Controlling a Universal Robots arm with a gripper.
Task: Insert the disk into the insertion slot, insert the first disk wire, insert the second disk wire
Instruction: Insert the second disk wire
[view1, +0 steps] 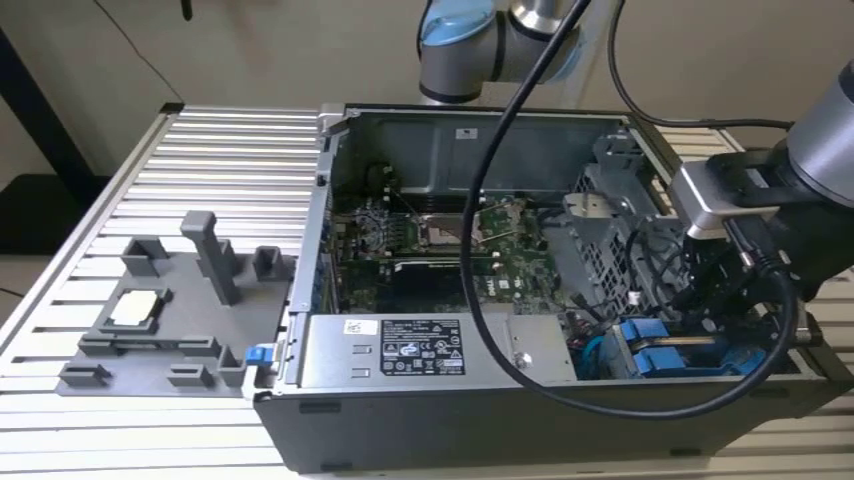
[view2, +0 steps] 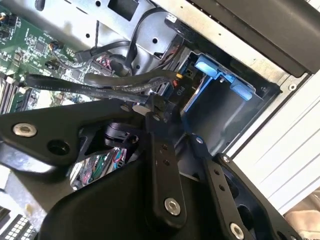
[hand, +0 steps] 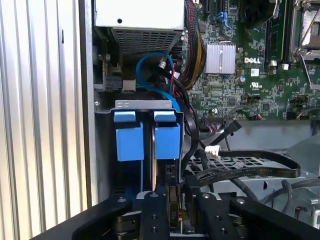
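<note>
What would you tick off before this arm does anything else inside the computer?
1. Both blue carriers sitting in the drive cage: ok.
2. Gripper close to the carriers' end: ok.
3. Black cables out of the gripper's way: not ok, they cross right beside it.
4. Disk wires plugged in: cannot tell.
5. Case open for access: ok.

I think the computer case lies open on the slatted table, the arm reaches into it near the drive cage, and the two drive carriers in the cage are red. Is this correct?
Not quite: the two drive carriers are bright blue, not red, as the first wrist view shows. The rest holds: the computer case lies open on the slatted table, and the gripper reaches in near the drive cage.
</note>
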